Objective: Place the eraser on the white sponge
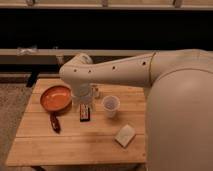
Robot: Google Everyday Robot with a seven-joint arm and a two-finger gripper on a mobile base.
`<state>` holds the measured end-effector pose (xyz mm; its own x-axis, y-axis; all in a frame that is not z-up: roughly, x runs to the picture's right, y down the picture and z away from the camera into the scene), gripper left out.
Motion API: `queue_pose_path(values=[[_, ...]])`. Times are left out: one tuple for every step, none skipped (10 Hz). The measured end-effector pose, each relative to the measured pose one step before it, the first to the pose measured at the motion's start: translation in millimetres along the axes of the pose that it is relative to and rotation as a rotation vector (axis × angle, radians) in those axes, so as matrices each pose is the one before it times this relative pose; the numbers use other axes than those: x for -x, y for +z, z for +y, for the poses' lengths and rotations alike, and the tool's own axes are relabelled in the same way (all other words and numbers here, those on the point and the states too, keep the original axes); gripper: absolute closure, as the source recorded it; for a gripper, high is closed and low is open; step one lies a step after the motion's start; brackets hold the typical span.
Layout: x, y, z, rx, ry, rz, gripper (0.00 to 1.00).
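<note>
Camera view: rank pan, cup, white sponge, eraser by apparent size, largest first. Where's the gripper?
1. pan
2. cup and white sponge: look alike, sponge nearer, so unranked
3. eraser
The gripper hangs open well above the eraser.

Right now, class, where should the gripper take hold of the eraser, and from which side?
Probably from straight above, jaws across the two long sides of the eraser, near its middle. It lies flat on the table, narrow and long, with free room beside it toward the cup and the pan handle. The open gripper hangs well above it.
</note>
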<state>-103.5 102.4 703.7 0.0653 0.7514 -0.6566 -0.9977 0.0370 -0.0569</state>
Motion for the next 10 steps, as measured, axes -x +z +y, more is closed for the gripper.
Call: queue_pose_path(values=[[0.13,-0.01,-0.15,-0.00012,0.00019,-0.00028,0.35],[0.42,0.22,0.62,0.00028,-0.00083,0.00011,0.35],[4.67,3.98,1.08,-0.00284,-0.01347,-0.00111,0.35],[8.92,10.21,4.88,-0.00392,-0.01693,-0.00441,0.35],[7.68,10.60,8.14,0.00559,-0.01558,-0.00662,0.35],[9.89,16.35,8.21,0.00556,-0.01955,-0.00790,0.35],[11.22,18.82,4.79,0.00621,-0.01803,-0.00728,0.35],[10.22,15.89,2.55,0.00467,-0.01493,-0.00660,0.35],[10.61,15.09,2.24,-0.00076,-0.01831,-0.00484,0.35],[4.97,6.91,2.19,0.00041,-0.01100,-0.00023,0.35]])
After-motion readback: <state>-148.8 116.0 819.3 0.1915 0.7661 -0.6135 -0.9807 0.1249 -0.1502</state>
